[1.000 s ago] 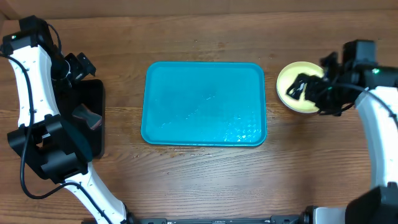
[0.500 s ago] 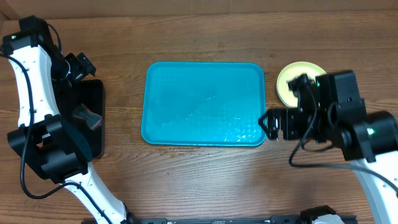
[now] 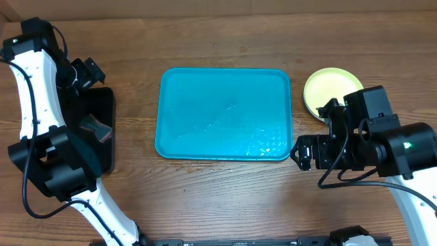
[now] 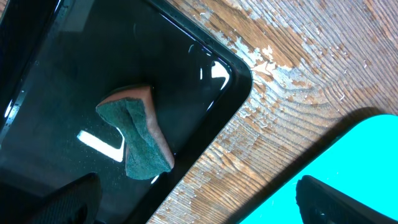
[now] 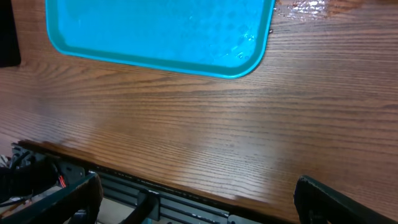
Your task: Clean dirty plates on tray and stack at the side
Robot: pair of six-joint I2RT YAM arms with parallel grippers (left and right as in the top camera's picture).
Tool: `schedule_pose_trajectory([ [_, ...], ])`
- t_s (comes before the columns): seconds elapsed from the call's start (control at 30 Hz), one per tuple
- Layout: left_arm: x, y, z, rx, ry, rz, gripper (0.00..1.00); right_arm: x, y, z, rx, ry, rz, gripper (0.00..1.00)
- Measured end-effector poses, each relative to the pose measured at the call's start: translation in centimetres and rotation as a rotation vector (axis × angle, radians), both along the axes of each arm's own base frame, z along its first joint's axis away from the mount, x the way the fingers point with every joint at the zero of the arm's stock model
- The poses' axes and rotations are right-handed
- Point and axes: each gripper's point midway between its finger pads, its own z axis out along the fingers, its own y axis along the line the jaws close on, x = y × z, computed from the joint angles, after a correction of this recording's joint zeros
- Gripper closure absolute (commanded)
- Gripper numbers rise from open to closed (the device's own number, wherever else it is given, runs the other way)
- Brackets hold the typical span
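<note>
Both the left gripper [image 3: 87,71] and the right gripper [image 3: 304,152] stand wide open and hold nothing. The right one hangs over the table, just beside the near right corner of the blue tray [image 3: 205,109]. The left one is at the far end of a black tray [image 3: 104,102], in which a sponge [image 4: 140,140] lies. A yellow-green plate [image 3: 324,87] lies on the table, right of the blue tray.

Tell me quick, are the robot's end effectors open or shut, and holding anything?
Left end effector: open, holding nothing.
Right end effector: open, holding nothing.
</note>
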Motion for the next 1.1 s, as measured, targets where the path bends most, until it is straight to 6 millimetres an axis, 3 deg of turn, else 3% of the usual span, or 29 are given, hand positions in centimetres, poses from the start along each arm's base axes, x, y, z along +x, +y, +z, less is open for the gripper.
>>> schedule_pose_trajectory([
  [0.2,0.0,0.0,0.0,0.000,0.000,0.000,0.00,-0.5,-0.5,-0.3,-0.027,0.023,-0.006,0.00],
  [0.43,0.0,0.0,0.0,0.000,0.001,0.000,0.00,1.5,-0.5,0.1,-0.021,-0.110,-0.015,0.00],
  [0.57,0.0,0.0,0.0,-0.002,-0.001,0.000,0.00,1.4,-1.6,0.3,0.001,-0.291,-0.060,0.00],
  [0.83,0.1,0.0,0.0,-0.002,-0.003,0.000,0.00,-0.1,-4.3,3.6,0.067,-0.856,-0.186,0.00],
  [1.1,0.1,0.0,0.0,-0.002,-0.004,0.000,0.00,-0.1,-5.5,1.6,0.073,-1.101,-0.238,0.00],
])
